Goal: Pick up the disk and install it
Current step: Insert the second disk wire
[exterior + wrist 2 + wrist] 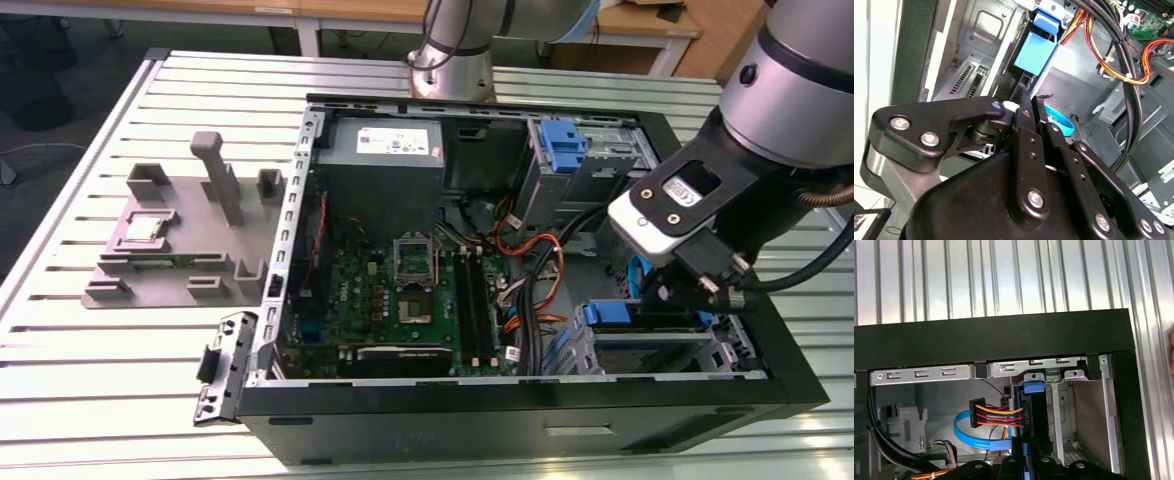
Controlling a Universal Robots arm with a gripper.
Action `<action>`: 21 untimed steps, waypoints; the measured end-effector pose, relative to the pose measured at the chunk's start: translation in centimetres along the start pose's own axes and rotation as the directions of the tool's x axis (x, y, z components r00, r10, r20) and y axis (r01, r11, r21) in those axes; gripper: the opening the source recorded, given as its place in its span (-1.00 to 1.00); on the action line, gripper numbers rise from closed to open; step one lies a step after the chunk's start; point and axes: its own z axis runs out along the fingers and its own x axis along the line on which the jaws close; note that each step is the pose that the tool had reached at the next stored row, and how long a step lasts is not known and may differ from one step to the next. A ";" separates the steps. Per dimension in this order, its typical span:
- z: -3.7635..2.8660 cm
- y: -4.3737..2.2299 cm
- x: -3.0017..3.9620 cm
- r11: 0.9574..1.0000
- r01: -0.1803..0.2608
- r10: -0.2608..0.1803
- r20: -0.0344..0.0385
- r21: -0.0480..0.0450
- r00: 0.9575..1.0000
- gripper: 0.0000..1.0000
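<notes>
Indoors: slatted metal table (120,340) carries open computer case (534,420); desks behind.

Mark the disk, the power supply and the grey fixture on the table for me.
disk (1034,387): first wrist view, on its blue carrier tab.
power supply (380,180): exterior view, on its grey top face.
grey fixture (190,250): exterior view, on its flat base.

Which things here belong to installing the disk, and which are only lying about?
Belong to the job:
- the disk, held edge-on
- the tool, shut on it
- the drive bay in the computer case

Only lying about:
- grey fixture on the table
- small square chip on that fixture
- blue bracket at the case's far corner
</notes>
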 end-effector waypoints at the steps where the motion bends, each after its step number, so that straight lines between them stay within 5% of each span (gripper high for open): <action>1: 0.02 0.00 -0.01 1.000 0.000 0.000 -0.001 0.000 1.000 -0.68; 21: 0.03 0.04 -0.37 1.000 0.022 -0.022 -0.002 -0.001 1.000 -0.68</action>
